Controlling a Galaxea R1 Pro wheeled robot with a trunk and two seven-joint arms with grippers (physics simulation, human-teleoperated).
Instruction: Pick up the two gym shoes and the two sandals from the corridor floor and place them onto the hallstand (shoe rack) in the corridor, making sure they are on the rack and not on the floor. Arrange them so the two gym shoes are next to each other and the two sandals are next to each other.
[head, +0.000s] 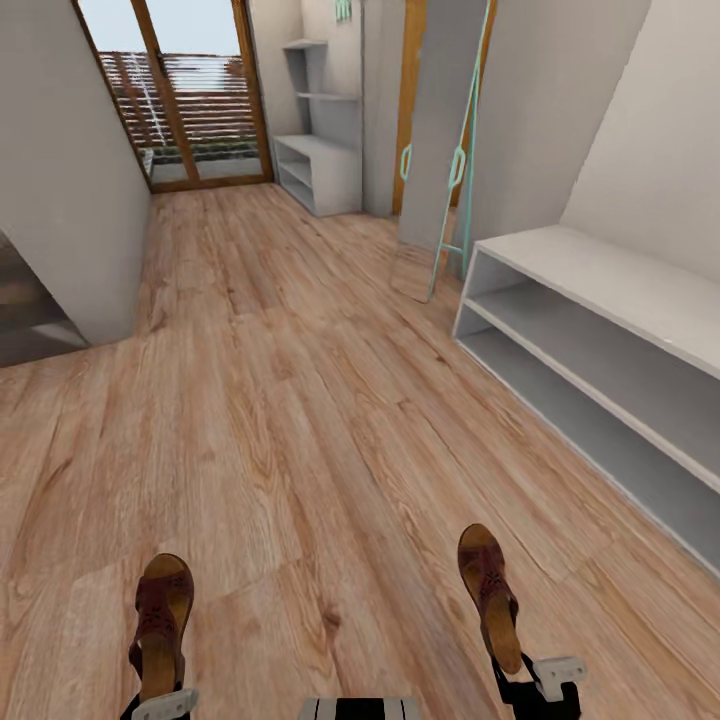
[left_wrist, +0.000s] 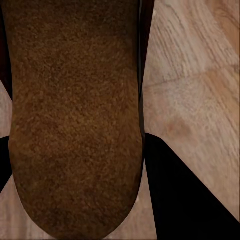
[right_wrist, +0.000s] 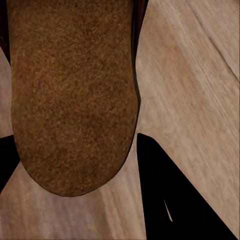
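I hold one brown sandal in each gripper, low over the corridor floor (head: 300, 400). My left gripper (head: 160, 702) is shut on the heel of the left sandal (head: 162, 620), whose toe points ahead. My right gripper (head: 522, 682) is shut on the right sandal (head: 490, 595). In the left wrist view the sandal's tan cork sole (left_wrist: 75, 115) lies between the dark fingers (left_wrist: 185, 195). The right wrist view shows the other sole (right_wrist: 72, 95) between its fingers (right_wrist: 175, 190). The hallstand (head: 322, 165), with its floating shelves, stands far down the corridor beside the glass door. The gym shoes are out of view.
A plain low grey two-shelf bench (head: 600, 340) runs along the right wall close by. A teal-framed mirror (head: 450, 150) leans on the wall beyond it. A grey wall corner (head: 70, 200) juts in on the left. Wood flooring stretches ahead to the door (head: 190, 90).
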